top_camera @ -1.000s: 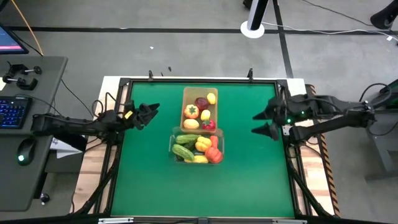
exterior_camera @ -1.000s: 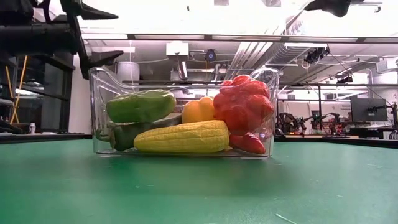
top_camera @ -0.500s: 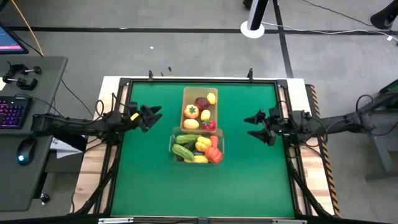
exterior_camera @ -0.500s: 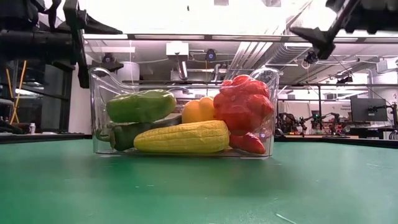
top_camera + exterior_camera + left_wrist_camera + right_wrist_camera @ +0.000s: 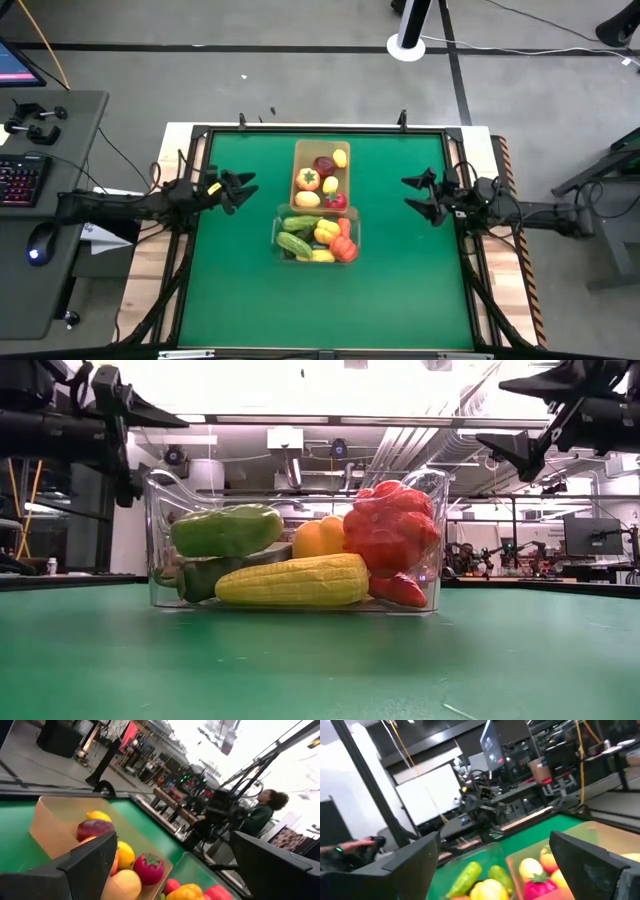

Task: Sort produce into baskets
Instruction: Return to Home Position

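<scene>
Looking straight down, we see a green mat [image 5: 240, 290] framed by black rails. At its middle, a tan opaque bin [image 5: 297, 160] touches a clear plastic bin [image 5: 277, 228]. We count six toy pieces in the tan bin and seven in the clear one. The left gripper [image 5: 249, 187] hangs over the mat's left edge and the right gripper [image 5: 407, 192] over its right. Both are spread wide, empty, and well apart from the bins. A keyboard [image 5: 20, 180] and mouse [image 5: 35, 247] sit on a side desk.

From table height, the clear bin blocks the tan one. Through its glossy wall show a ridged corn cob [image 5: 295, 581], two smooth green pieces and knobbly red ones.

From the left wrist, dark fingers [image 5: 85, 870] frame the tan bin, with a seated person [image 5: 260, 815] beyond.

From the right wrist, two cucumbers [image 5: 465, 877] lie between parted fingers.
</scene>
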Motion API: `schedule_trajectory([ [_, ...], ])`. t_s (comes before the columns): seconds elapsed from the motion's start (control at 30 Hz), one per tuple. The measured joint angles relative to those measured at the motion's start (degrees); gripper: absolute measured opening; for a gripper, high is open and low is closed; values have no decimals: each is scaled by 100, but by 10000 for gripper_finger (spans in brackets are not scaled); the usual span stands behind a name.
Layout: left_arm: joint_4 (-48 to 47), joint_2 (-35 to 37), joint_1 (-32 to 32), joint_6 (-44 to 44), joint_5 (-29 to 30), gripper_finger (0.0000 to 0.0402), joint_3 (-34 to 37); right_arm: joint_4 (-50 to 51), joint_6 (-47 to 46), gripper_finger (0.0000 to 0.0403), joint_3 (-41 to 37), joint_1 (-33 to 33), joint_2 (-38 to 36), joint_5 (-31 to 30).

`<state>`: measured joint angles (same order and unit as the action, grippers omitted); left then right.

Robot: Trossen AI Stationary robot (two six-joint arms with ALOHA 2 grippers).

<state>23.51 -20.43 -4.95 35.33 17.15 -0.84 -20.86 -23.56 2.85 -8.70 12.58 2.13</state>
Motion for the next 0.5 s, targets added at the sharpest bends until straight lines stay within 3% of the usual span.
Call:
schedule_trajectory([
  [0.27,-601,1127,0,-2,-1,378,0,1176,-21,365,0,-30,6,5],
  [0.5,-657,1700,0,0,-1,378,0,1775,-45,365,0,-27,6,5],
])
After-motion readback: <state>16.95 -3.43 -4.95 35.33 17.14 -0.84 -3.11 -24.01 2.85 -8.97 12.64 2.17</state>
